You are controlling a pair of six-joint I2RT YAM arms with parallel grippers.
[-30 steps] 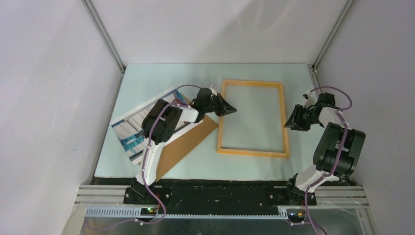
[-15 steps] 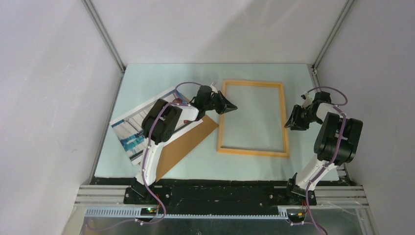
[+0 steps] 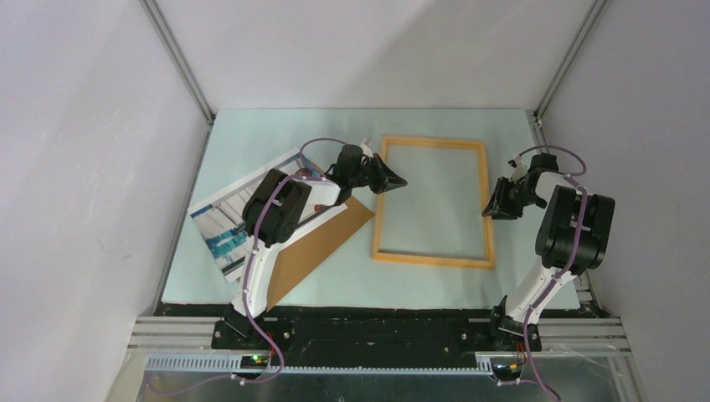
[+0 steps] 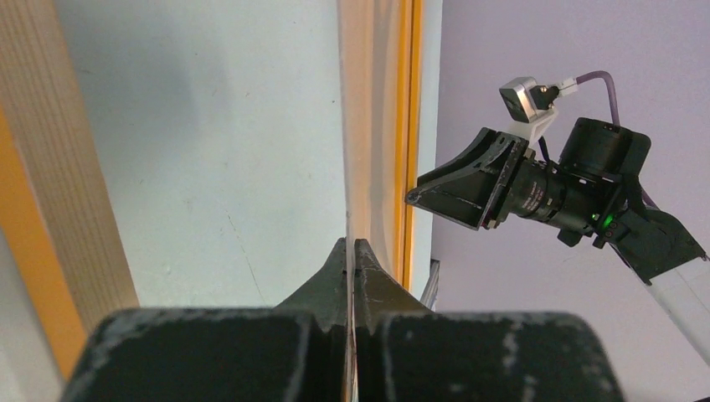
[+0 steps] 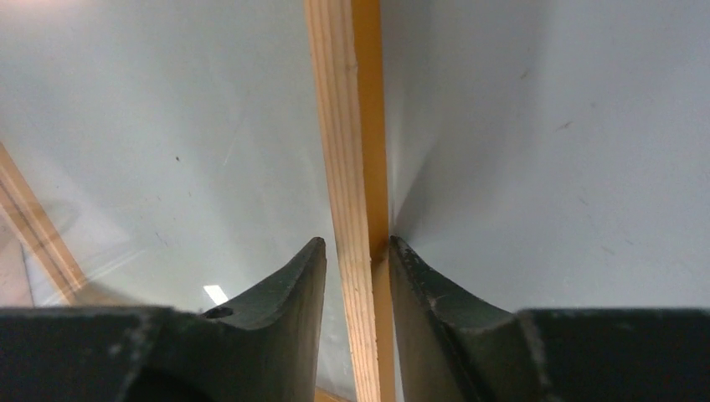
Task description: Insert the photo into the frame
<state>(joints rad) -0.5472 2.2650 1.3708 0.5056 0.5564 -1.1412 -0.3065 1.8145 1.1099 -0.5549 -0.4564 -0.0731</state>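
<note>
Top external, far left: the photo [image 3: 219, 219] lies flat and askew on the table [image 3: 251, 134], print side up and well apart from the frame. Pale stripes and a teal patch are legible; the rest is too small to read.
Photo, hidden part: the right-hand portion is covered by the upper link of the left arm [image 3: 276, 209], so that edge cannot be traced.
Backing board [image 3: 322, 244]: brown, it juts out from under the photo and arm toward the frame. Its corner sits just beside the frame's left rail; contact cannot be told.
Left gripper [image 3: 397, 182]: it sits over the far half of the frame's left rail, pointing into the opening. In the wrist view the fingers are pressed tip to tip with the edge of a thin clear sheet between them. It is raised a little above the table.
Frame [image 3: 431, 260]: orange-yellow, it lies flat mid-table with its long sides running away from the bases. The table shows through the opening. Faint reflections show in the right wrist view; whether a pane sits in the frame cannot be told.
Right gripper [image 3: 491, 210]: it is at the middle of the frame's right rail, jaws parted with one on each side. In the wrist view the finger on the orange side touches the rail. A sliver of table shows between the other finger and the wood, so the rail is straddled, not clamped.
Right wrist view, cut-offs: only a short stretch of rail is in view, and a second rail crosses the lower-left corner, blurred.
</note>
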